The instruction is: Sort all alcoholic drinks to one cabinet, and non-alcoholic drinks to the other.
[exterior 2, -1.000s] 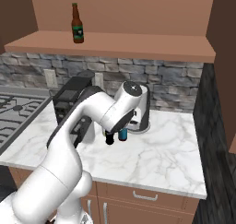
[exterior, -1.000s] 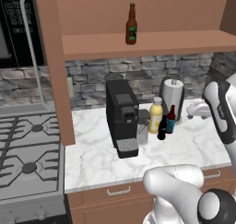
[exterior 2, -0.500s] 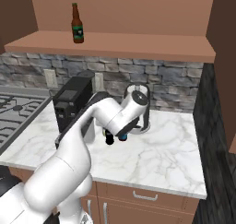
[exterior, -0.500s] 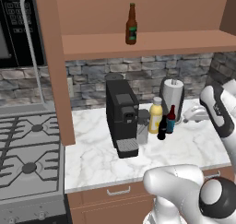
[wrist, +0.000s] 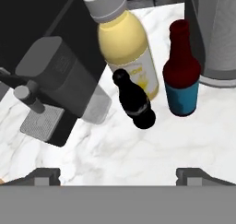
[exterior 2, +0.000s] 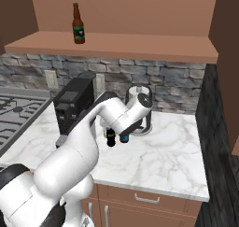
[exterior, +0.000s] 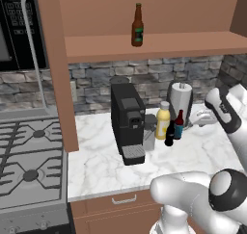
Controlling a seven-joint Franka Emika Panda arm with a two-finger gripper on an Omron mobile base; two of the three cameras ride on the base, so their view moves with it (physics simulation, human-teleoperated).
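Note:
On the marble counter (wrist: pixel 138 149) three drinks stand close together: a yellow bottle (wrist: pixel 124 43) with a whitish cap, a small black cola bottle (wrist: pixel 134 101) in front of it, and a blue bottle (wrist: pixel 182 75) with a dark red neck. The left base view has them as the yellow bottle (exterior: pixel 163 120), cola bottle (exterior: pixel 169 134) and blue bottle (exterior: pixel 179 125). My gripper (wrist: pixel 120 176) hovers above and short of them, open, with nothing between its fingertips (wrist: pixel 44 176). A brown green-labelled bottle (exterior: pixel 138 25) stands upright on the open cabinet's shelf floor (exterior: pixel 159 47), and appears as the brown bottle (exterior 2: pixel 78 24) from the right.
A black coffee machine (exterior: pixel 128 122) stands just left of the bottles, and a paper towel holder (exterior: pixel 181 100) right behind them. The stove (exterior: pixel 29 165) lies to the far left. Open marble stretches toward the counter's front edge (exterior 2: pixel 154 170).
The arm has swung lower and closer to the bottle group on the counter. The gripper has stayed open and the bottles have not moved.

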